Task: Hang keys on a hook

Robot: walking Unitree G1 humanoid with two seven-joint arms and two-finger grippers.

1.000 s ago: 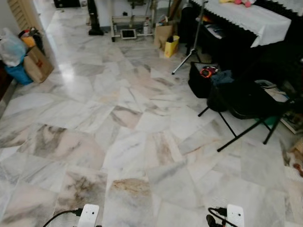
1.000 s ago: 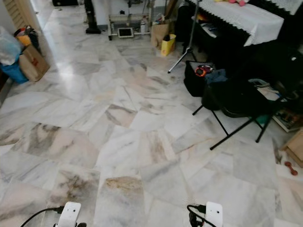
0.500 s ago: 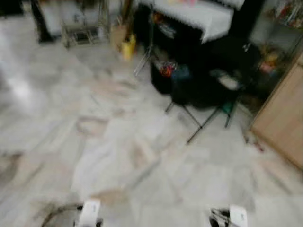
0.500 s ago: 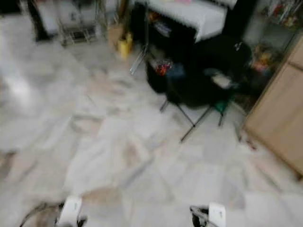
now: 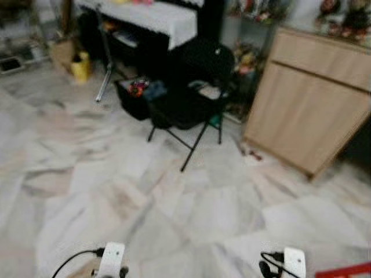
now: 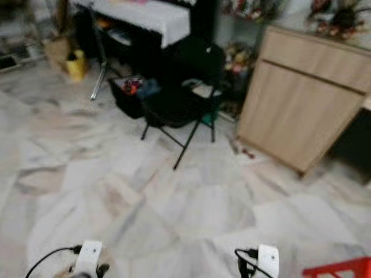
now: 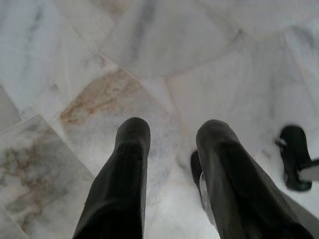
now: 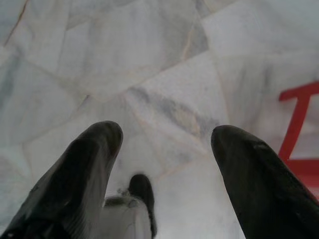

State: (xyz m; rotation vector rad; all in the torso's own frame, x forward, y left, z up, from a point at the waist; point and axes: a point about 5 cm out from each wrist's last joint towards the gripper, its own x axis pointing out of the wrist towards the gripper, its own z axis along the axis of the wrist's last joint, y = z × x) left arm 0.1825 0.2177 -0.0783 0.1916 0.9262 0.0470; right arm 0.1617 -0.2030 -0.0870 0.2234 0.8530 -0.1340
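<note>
Both arms hang over veined marble floor point(image 5: 116, 191): left pincer point(image 7: 172, 139) narrowly parted, right pincer point(image 8: 167, 142) spread wide, both empty. A black folding chair point(image 5: 194, 98) fronts a pale wooden cabinet point(image 5: 307, 110); keys can't be made out.

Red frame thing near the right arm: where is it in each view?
Left eye: red frame, bottom right corner on the marble floor.
Right eye: bottom right corner.
Left wrist: not in view.
Right wrist: red bars at the edge, beside the right pincer.
Shared landmark: marble floor.

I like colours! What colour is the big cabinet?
Light wood-brown cabinet, clearest in the left eye view.
</note>
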